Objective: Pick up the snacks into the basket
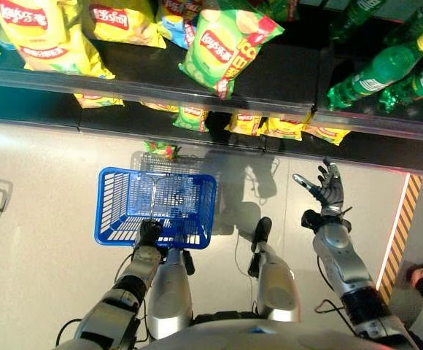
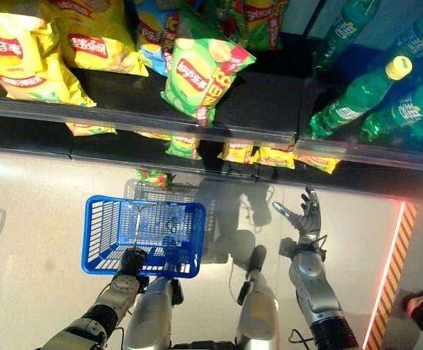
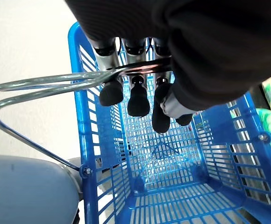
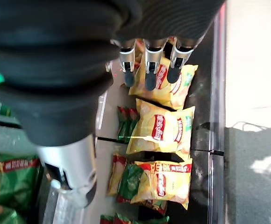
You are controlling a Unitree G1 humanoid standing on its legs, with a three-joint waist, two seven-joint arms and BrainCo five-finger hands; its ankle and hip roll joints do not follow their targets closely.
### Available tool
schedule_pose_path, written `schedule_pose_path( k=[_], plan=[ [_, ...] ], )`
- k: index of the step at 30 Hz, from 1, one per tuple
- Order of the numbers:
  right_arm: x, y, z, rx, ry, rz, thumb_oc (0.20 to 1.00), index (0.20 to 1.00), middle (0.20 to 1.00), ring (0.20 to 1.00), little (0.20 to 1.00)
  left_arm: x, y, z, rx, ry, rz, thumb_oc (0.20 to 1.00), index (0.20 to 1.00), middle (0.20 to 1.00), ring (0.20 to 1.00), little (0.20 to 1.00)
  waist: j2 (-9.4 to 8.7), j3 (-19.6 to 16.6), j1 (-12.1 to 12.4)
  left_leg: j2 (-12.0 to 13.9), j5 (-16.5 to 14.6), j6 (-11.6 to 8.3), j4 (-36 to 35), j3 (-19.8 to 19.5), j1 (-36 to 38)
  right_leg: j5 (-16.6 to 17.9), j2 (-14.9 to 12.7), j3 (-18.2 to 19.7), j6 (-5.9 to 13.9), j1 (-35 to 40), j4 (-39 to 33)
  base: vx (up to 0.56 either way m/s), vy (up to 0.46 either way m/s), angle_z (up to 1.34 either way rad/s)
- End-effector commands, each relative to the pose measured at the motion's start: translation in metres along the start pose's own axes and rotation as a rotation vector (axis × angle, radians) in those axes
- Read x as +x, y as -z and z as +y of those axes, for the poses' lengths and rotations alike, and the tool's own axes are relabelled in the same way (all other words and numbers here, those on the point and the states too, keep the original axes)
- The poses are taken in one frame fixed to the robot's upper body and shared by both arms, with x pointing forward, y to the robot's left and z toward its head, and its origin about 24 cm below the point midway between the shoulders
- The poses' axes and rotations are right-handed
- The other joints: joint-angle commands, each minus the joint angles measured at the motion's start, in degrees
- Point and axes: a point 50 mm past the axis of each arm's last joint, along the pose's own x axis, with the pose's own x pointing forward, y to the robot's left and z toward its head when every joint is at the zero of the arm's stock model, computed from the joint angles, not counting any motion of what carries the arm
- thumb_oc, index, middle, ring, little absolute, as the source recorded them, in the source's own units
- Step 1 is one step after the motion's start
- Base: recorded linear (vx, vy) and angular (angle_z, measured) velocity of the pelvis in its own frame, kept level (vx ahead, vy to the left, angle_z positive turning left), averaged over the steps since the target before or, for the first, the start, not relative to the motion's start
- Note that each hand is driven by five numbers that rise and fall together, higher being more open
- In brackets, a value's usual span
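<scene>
A: Where do the snacks lie?
B: Yellow bags [image 4: 162,130] sit on the low shelf [image 1: 386,149], far of the right hand [image 1: 328,186], which is spread and empty, with the shelf's dark front edge between.
A: And the basket [image 1: 117,219]?
B: Left, empty; the left hand [image 3: 135,88] is curled round its handle [image 3: 42,86].

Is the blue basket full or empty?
Empty. The blue basket shows only its bare mesh floor in the left wrist view, where the left hand curls round its metal handle.
</scene>
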Motion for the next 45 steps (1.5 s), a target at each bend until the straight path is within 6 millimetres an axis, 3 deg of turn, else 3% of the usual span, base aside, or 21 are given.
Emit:
schedule_pose_path(
  k=[1, 8, 11, 18, 25, 36, 45],
  plan=[
    [0.002, -0.055, -0.014, 0.081, 0.037, -0.277, 1.0, 1.0, 1.0, 1.0, 1.0, -0.01, 0.043, 0.001, 0.055, -0.029, 0.147, 0.2, 0.2, 0.2, 0.2, 0.2, -1.22, -0.84, -0.16, -0.8, 0.04, 0.81, -3.56, -1.24, -0.94, 5.81, 0.76, 1.62, 0.6, -4.55, -1.11, -0.02, -0.023, -0.08],
    [0.001, -0.086, -0.027, 0.09, 0.101, -0.431, 1.0, 1.0, 1.0, 1.0, 1.0, -0.012, 0.049, 0.0, 0.065, -0.034, 0.162, 0.2, 0.2, 0.2, 0.2, 0.2, -1.24, -0.86, -0.51, -0.87, -0.38, 0.95, -3.5, -1.18, -0.35, 5.43, 0.81, 1.83, 0.55, -4.28, -0.81, 0.01, -0.009, -0.02],
    [0.01, -0.104, -0.033, 0.098, 0.156, -0.508, 1.0, 1.0, 1.0, 1.0, 1.0, -0.012, 0.046, -0.002, 0.068, -0.027, 0.152, 0.2, 0.2, 0.2, 0.2, 0.2, -1.11, -1.08, -0.36, -1.03, -0.28, 1.04, -3.56, -1.22, -0.72, 5.68, 0.74, 1.88, 0.61, -4.49, -1.04, 0.01, -0.003, 0.0],
    [0.024, -0.119, -0.035, 0.116, 0.207, -0.552, 1.0, 1.0, 1.0, 1.0, 1.0, -0.011, 0.043, -0.004, 0.06, -0.019, 0.147, 0.2, 0.2, 0.2, 0.2, 0.2, -0.96, -1.08, 0.26, -1.42, -0.81, 1.35, -3.14, -1.38, -0.67, 5.21, 0.49, 1.86, 0.62, -4.38, -0.35, 0.01, -0.002, 0.0],
    [0.038, -0.125, -0.023, 0.14, 0.155, -0.537, 1.0, 1.0, 1.0, 1.0, 1.0, -0.011, 0.041, -0.005, 0.062, -0.003, 0.145, 0.2, 0.2, 0.2, 0.2, 0.2, -1.01, -0.81, 1.32, -1.59, -1.25, 1.46, -2.56, -1.82, -0.85, 4.66, 0.32, 1.48, 0.55, -3.95, 0.06, 0.01, -0.002, 0.01],
    [0.077, -0.12, 0.019, 0.08, 0.042, -0.404, 1.0, 1.0, 1.0, 1.0, 1.0, -0.014, 0.048, -0.008, 0.077, 0.029, 0.159, 0.2, 0.2, 0.2, 0.2, 0.2, -0.83, 0.21, 4.42, -1.99, -1.42, 1.77, -2.19, -2.89, -1.33, 4.41, -0.38, 0.52, 0.54, -3.78, 1.12, 0.01, 0.002, 0.04],
    [0.103, -0.125, 0.036, 0.057, 0.031, -0.342, 1.0, 1.0, 1.0, 1.0, 1.0, -0.014, 0.044, -0.01, 0.065, 0.022, 0.139, 0.2, 0.2, 0.2, 0.2, 0.2, -0.35, 1.84, 6.81, -2.43, -3.33, 2.42, 3.33, -4.09, -4.57, 3.09, -1.63, 0.22, 0.26, -5.23, 5.27, -0.01, 0.013, 0.08]
  ],
)
